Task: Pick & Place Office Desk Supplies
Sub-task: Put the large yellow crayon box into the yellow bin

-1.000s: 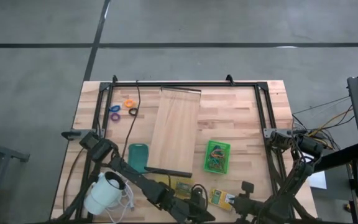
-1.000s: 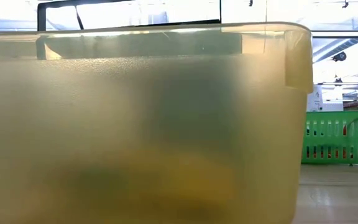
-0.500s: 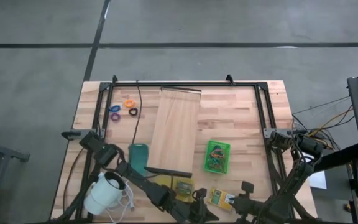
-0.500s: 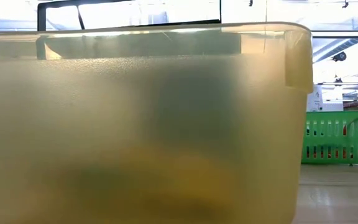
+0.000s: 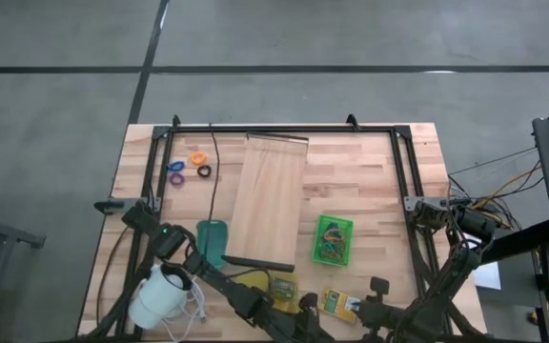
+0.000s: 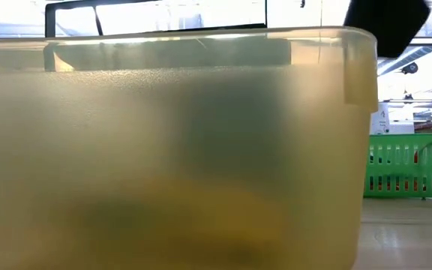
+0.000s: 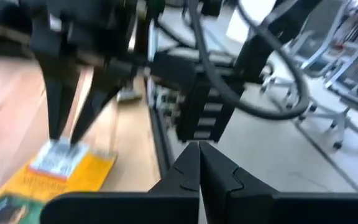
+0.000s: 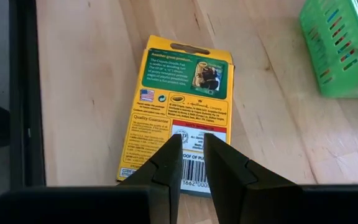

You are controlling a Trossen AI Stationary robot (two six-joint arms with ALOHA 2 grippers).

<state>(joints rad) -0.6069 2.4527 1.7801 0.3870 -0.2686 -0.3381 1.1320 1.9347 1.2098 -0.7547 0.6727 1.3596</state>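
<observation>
Evidently little is done: right pincer (image 8: 191, 163), slightly parted and empty, hovers over the yellow packet (image 8: 180, 112); left pincer (image 7: 199, 167) is closed, empty; rings (image 5: 189, 167) lie unsorted on the counter (image 5: 370, 181).

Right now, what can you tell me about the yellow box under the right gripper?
The yellow box is a flat carton, cardboard by the look of it, lying printed face up on the wooden table. It has a green panel with a small picture, lines of fine print and a white barcode patch at one end. It looks closed and undamaged. The right gripper hangs over the barcode end, fingers slightly apart, not gripping it. The green basket stands apart from it.
</observation>
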